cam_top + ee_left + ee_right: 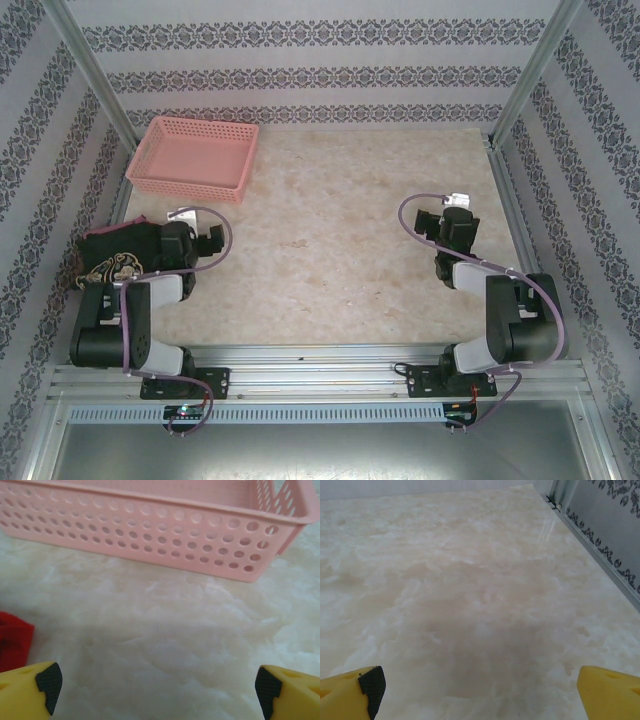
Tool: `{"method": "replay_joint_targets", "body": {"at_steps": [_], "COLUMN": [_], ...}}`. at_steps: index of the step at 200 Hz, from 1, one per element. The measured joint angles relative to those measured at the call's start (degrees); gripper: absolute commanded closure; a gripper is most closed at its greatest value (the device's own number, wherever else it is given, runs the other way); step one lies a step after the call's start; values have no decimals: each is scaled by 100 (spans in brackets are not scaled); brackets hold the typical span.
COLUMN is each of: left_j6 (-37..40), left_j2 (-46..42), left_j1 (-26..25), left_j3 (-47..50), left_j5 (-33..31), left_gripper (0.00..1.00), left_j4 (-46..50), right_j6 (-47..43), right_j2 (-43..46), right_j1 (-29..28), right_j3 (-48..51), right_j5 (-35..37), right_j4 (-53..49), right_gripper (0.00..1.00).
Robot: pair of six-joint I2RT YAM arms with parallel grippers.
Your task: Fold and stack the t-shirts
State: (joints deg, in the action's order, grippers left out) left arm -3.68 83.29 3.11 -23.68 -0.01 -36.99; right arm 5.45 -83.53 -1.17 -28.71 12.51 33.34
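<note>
Top view: the black t-shirt [108, 262] with the tan emblem sits bunched up at the left edge of the counter [330, 270], right beside the left arm and partly under it. A pink basket [195, 157] is at the far-left corner. The left hand [212, 240] hangs just right of the shirt, and the right hand [430, 222] is way over on the right side, well apart from any cloth.

Left wrist view: the yellow fingers [42, 682] are spread wide with nothing between them. The basket's holed wall is straight ahead, and a bit of red cloth [12, 640] pokes in at the left edge.

Right wrist view: its fingers [365, 687] are wide apart too, gripping nothing, over the marbled counter. A metal rail [592, 540] runs along the right.
</note>
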Motion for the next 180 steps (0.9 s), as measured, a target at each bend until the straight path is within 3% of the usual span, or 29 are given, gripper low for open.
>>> {"method": "replay_joint_targets", "body": {"at_steps": [37,58,180], "left_j6": [68,68,140], "left_j2": [466,658,713], "left_j1": [-15,-15,-44], "left_j3": [-59,190,271], "left_j5": [260,256,387], "left_gripper": [0,0,0], "left_j4": [-402,-1161,-1528], "right_j6": [-177,-251,-393], "right_j2": [-26,-31,-55], "right_j1": [-87,-96,-81], "right_j3": [76,109,221], "right_j5": [-140,-234,-848], "right_j4": [319,387,686], "right_gripper": [2,2,2]}}
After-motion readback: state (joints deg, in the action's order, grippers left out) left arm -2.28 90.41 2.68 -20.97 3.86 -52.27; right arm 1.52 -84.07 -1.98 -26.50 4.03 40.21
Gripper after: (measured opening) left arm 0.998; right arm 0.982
